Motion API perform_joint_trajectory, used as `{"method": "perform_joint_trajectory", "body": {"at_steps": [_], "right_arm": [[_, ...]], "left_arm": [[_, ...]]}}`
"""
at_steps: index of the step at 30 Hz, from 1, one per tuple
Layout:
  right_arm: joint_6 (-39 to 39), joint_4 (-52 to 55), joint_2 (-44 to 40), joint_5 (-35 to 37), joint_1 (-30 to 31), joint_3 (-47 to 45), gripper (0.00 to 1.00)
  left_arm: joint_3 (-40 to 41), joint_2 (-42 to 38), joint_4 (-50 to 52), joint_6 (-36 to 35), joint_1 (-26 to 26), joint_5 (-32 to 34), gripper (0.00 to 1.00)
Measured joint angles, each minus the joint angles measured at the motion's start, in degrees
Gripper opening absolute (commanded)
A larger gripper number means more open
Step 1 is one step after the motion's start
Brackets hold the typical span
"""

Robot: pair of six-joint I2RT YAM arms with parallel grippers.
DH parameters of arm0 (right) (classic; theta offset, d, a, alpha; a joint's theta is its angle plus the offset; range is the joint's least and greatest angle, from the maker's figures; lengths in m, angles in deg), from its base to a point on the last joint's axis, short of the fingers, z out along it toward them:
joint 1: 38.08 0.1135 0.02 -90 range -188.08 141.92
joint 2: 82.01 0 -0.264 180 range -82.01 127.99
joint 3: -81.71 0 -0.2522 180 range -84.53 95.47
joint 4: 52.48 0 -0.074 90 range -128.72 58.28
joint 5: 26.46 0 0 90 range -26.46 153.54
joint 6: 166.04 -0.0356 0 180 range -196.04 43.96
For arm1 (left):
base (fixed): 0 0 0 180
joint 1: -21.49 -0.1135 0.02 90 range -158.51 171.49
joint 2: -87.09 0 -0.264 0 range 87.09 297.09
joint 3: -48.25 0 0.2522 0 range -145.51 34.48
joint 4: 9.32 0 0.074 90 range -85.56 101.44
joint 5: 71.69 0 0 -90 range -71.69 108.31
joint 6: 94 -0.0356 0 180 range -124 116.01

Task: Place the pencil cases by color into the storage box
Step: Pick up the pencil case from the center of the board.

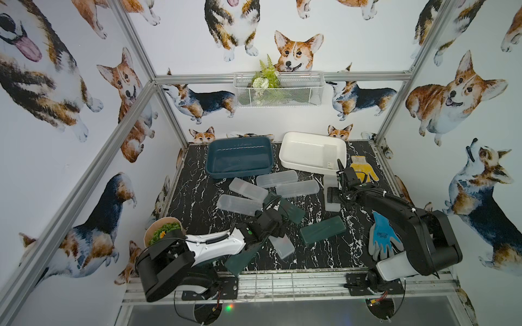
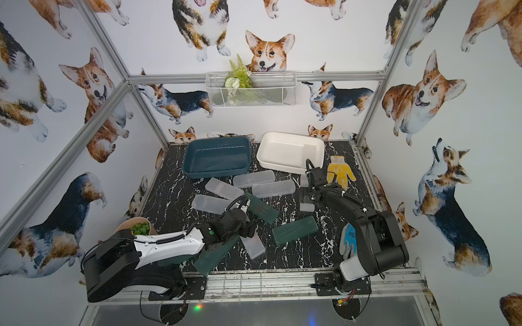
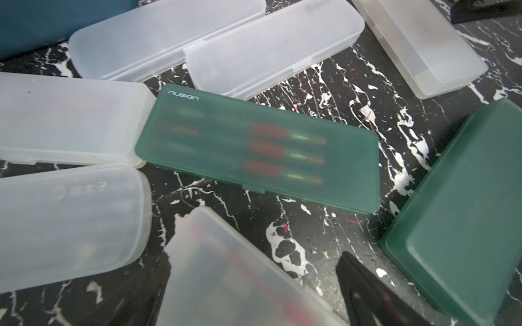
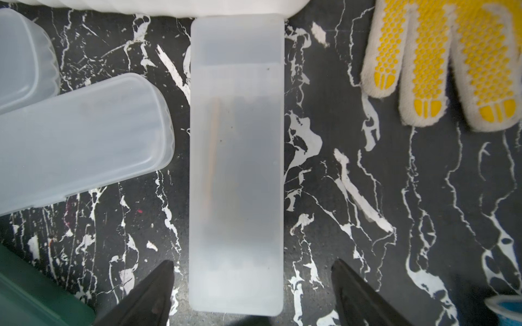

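beside the white box (image 4: 169, 5) my right claw (image 4: 252, 262) sits open astride a frosted case (image 4: 236, 169); slick sides may slip.

Black marbled tabletop (image 1: 197, 192) carries: blue bin (image 1: 239, 158), white bin (image 1: 302, 152), frosted cases (image 1: 297, 188), green cases (image 1: 322, 233), yellow glove (image 1: 363, 168), blue glove (image 1: 382, 237).

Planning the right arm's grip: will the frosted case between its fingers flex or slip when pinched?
The frosted case is probably stiff: its edges look straight and moulded. Its smooth plastic sides might slip slightly. Faint stick shapes inside suggest light contents that could rattle or shift.
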Motion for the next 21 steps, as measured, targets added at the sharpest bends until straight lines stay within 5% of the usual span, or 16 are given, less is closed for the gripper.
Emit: {"method": "perform_joint_trajectory", "body": {"at_steps": [21], "right_arm": [[1.33, -1.84, 8.68, 0.15, 0.0, 2.69, 0.87]], "left_arm": [[-2.43, -2.84, 0.09, -2.89, 1.09, -0.94, 0.96]]}}
